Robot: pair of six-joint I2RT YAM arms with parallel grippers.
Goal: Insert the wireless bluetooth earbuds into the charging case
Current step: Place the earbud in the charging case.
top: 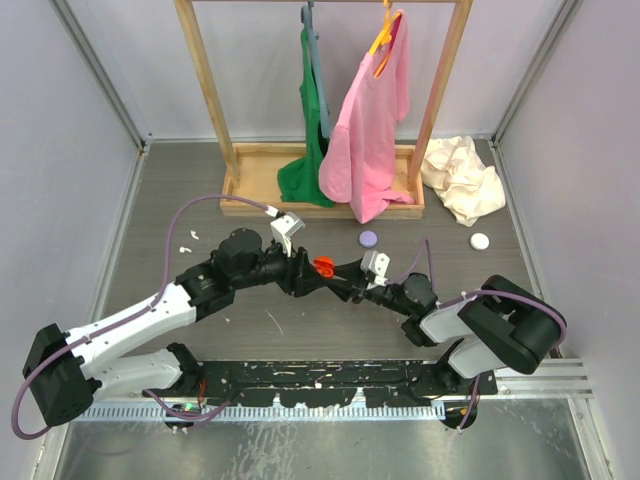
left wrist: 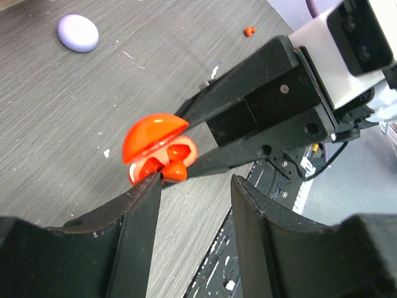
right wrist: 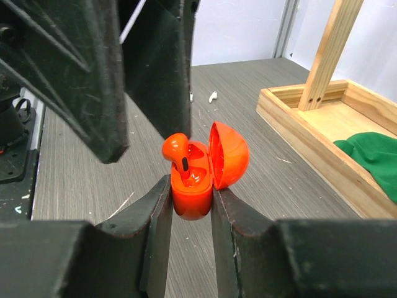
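The orange charging case point(right wrist: 193, 194) is held above the table with its lid point(right wrist: 231, 154) swung open, and my right gripper point(right wrist: 191, 189) is shut on its body. One orange earbud point(right wrist: 177, 149) stands stem-down in a slot of the case, its head sticking up. My left gripper point(left wrist: 197, 180) is open right beside the case point(left wrist: 155, 138). Its left fingertip point(left wrist: 154, 181) is against the earbud point(left wrist: 175, 169), and nothing sits between the fingers. From above, both grippers meet at the case point(top: 323, 266) near the table's middle.
A wooden clothes rack point(top: 250, 170) with a green and a pink garment stands at the back. A cream cloth point(top: 462, 178) lies at the back right. A lavender puck point(top: 368, 239), a white disc point(top: 480, 241) and a small orange bit point(left wrist: 249, 30) lie on the table.
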